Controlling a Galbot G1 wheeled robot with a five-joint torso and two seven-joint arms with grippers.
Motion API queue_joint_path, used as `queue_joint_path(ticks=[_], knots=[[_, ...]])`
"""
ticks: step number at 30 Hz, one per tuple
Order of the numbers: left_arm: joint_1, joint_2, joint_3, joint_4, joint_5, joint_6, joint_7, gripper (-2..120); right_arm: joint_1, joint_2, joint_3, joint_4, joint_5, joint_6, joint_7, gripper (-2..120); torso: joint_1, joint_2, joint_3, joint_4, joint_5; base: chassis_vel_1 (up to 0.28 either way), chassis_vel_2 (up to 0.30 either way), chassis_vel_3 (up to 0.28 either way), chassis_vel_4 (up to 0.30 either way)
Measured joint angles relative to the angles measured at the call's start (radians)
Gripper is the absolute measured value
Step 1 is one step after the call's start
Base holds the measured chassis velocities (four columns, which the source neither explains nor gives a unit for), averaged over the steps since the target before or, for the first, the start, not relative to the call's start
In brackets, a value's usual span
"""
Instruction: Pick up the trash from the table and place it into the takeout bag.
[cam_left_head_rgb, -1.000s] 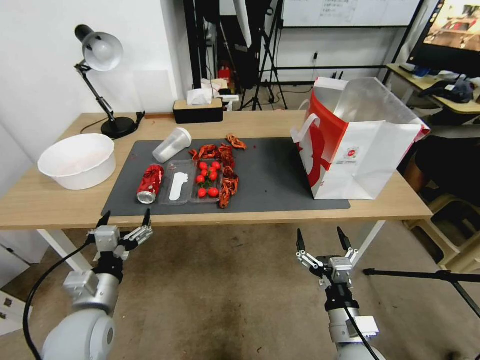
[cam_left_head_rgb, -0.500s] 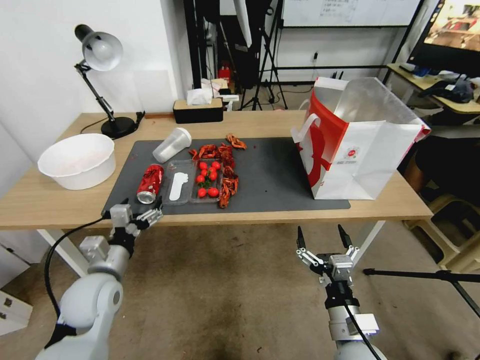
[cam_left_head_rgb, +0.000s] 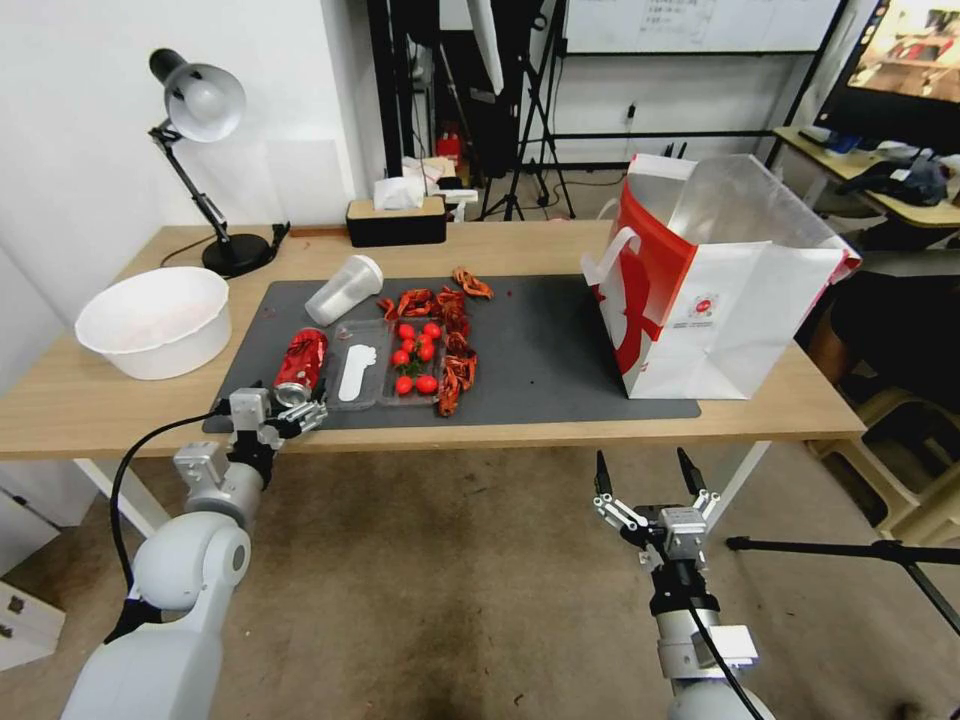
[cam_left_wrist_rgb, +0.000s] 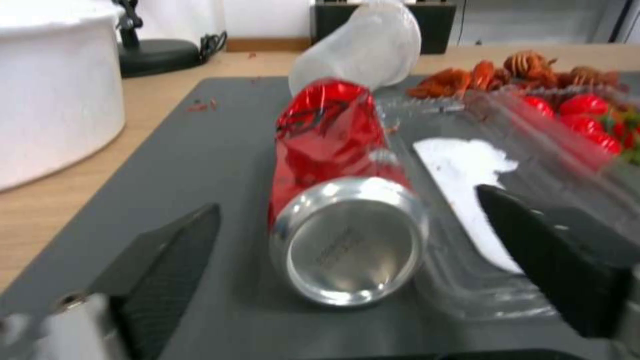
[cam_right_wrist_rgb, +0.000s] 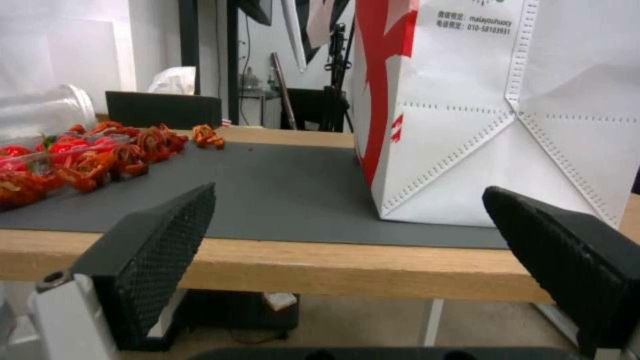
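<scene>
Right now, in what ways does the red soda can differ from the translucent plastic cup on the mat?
The red soda can is opaque, dented metal; the translucent plastic cup is pale and see-through. The can lies at the mat's near edge, between the open left gripper's fingers; the cup lies farther back, untouched. Both lie on their sides.

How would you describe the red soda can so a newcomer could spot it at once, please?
On the dark grey mat, look near its front-left corner, beside the clear plastic tray. The dented red soda can lies on its side, silver base facing the open left gripper.
</scene>
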Motion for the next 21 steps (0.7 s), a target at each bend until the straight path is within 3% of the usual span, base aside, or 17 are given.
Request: queue_joint_path(ticks=[6,7,11,21], knots=[[-0.011,0.005,0.005,0.023,0.003,0.003,-0.003,71,0.004,0.003,-0.002,-0.007,0.000,-0.001,0.000,100,0.000,0.000,0.000,-0.0001,0.0000,0.000,0.000,0.000,0.000],[-0.013,0.007,0.005,0.026,0.004,0.003,-0.003,62,0.004,0.004,-0.002,-0.010,0.000,-0.001,0.000,100,0.000,0.000,0.000,0.0000,0.0000,0.000,0.000,0.000,0.000],[-0.013,0.012,0.002,0.027,0.004,0.000,-0.003,53,0.004,0.004,-0.003,-0.011,-0.001,-0.001,0.000,100,0.000,0.000,0.000,0.0000,0.0000,0.000,0.000,0.000,0.000],[-0.013,0.033,0.002,0.000,0.000,-0.043,0.007,52,0.003,0.005,-0.002,-0.006,-0.003,-0.001,0.002,100,0.000,0.000,0.000,0.0000,-0.0001,0.000,0.000,0.000,0.000]])
